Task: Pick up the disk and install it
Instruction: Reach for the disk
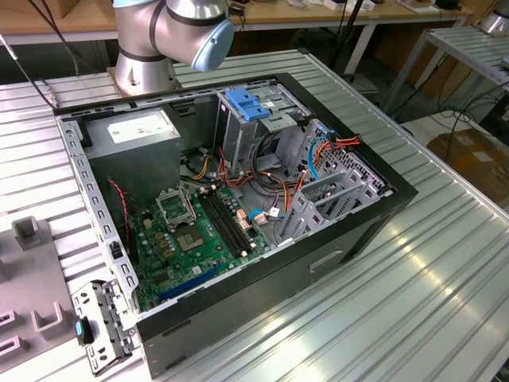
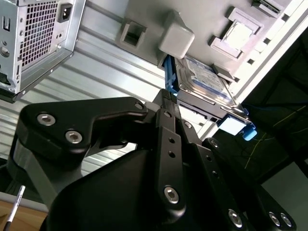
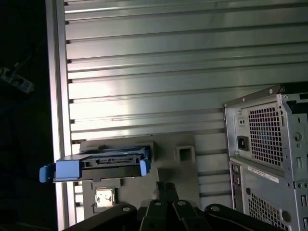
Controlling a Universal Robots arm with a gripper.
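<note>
I am hovering the claw (image 2: 168, 96), pinched together and empty, over the worktop (image 3: 168, 72), the disk (image 2: 202, 77) standing upright on its grey fixture plate (image 2: 202, 19) just beyond the fingertips, apart from the computer case (image 3: 269, 139).

An open black computer case (image 1: 238, 306) lies on a ribbed metal table (image 1: 429, 302), its green motherboard (image 1: 199, 239) and grey power supply (image 1: 135, 135) exposed.

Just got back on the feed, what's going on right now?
The arm's gripper is close to the disk, which sits on a grey plate beside the open case. The disk has not been picked up and is not in the case.
</note>
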